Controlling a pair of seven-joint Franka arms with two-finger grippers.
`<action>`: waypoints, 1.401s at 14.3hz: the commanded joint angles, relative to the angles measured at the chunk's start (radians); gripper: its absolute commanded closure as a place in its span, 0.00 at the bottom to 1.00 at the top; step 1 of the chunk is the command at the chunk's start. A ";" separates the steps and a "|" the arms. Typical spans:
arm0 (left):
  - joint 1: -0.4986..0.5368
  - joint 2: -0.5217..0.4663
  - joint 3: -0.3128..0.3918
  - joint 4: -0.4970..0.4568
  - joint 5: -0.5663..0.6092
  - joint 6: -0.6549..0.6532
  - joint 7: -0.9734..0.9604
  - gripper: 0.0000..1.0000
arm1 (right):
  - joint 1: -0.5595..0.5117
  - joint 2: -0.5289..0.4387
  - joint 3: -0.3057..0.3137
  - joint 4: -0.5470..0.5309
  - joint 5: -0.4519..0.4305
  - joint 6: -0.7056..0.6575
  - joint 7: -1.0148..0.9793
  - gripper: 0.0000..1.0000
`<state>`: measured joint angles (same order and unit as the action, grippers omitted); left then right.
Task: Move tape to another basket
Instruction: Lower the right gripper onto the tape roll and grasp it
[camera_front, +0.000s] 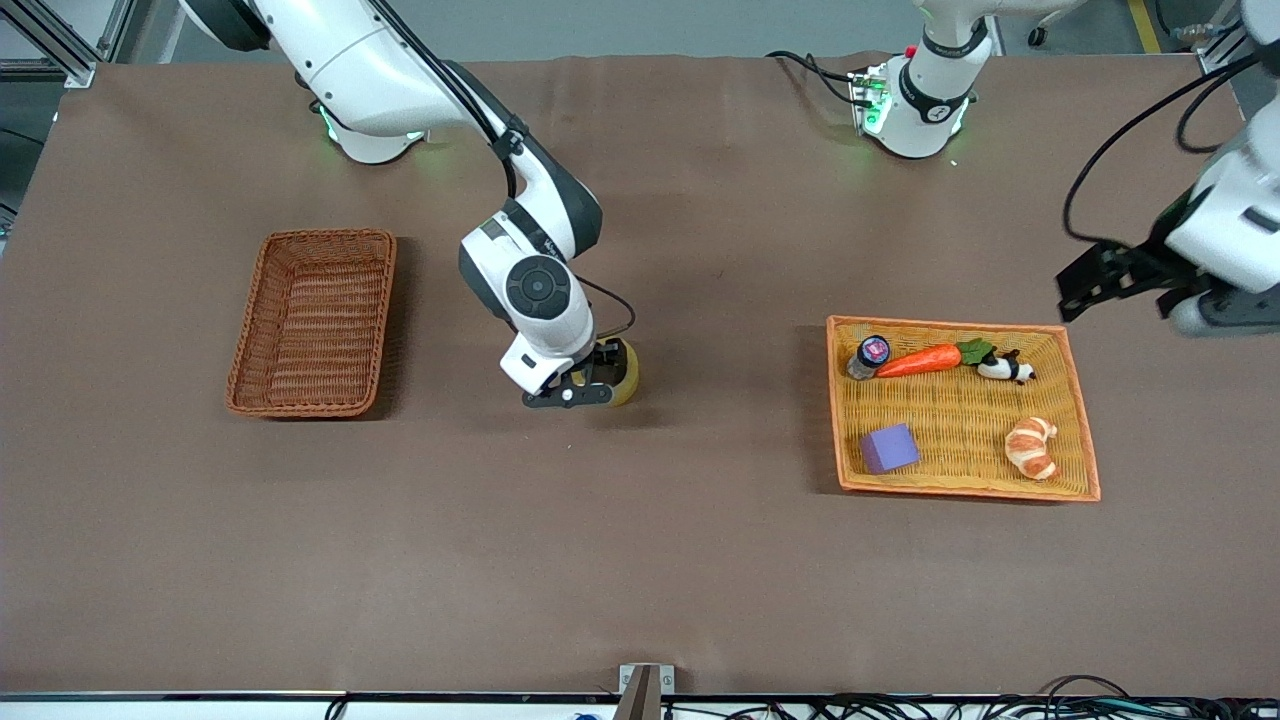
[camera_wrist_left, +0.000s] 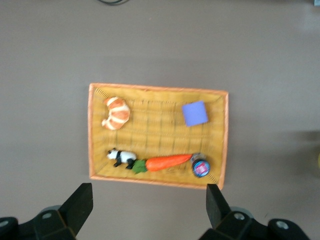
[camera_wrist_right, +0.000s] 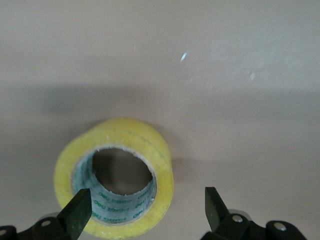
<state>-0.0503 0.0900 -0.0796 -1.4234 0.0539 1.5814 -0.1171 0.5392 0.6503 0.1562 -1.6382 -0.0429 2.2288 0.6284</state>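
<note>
- Brown cloth covers the table (camera_front: 640, 560) from edge to edge, bare along the strip nearest the front camera.
- On the cloth toward the left arm's end lies a shallow orange-yellow woven tray (camera_front: 1082, 420); in its nearer part sit a purple block (camera_front: 889, 447) and a croissant (camera_front: 1032, 447).
- Along the tray's farther wall lie a small dark jar (camera_front: 869, 356), a toy carrot (camera_front: 925, 360) and a panda figure (camera_front: 1005, 369), in a row.
- Near the table's middle the tape (camera_front: 622, 372) stands on the cloth, between the two baskets and well apart from both.
- Right gripper (camera_front: 580, 385) is low at the tape; in the right wrist view its jaws stand wide apart, one fingertip (camera_wrist_right: 80, 212) overlapping the roll's rim (camera_wrist_right: 115, 175), closed on nothing.
- Toward the right arm's end sits the reddish-brown wicker basket (camera_front: 315, 322), holding nothing.
- Left gripper (camera_front: 1090, 285) hangs over the table just beside the tray's farther corner, jaws wide open and holding nothing.
</note>
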 joint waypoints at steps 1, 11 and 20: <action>-0.026 -0.133 0.060 -0.158 -0.022 0.008 0.034 0.00 | 0.015 -0.017 -0.007 -0.068 -0.026 0.058 0.025 0.00; -0.013 -0.182 0.058 -0.206 -0.037 0.014 0.036 0.00 | 0.016 0.057 -0.012 -0.065 -0.109 0.167 0.100 0.34; -0.011 -0.176 0.060 -0.207 -0.048 0.034 0.036 0.00 | -0.042 -0.062 -0.004 -0.014 -0.098 -0.079 0.166 1.00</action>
<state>-0.0562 -0.0726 -0.0284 -1.6131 0.0275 1.6033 -0.0861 0.5421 0.6977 0.1399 -1.6511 -0.1262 2.2639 0.7766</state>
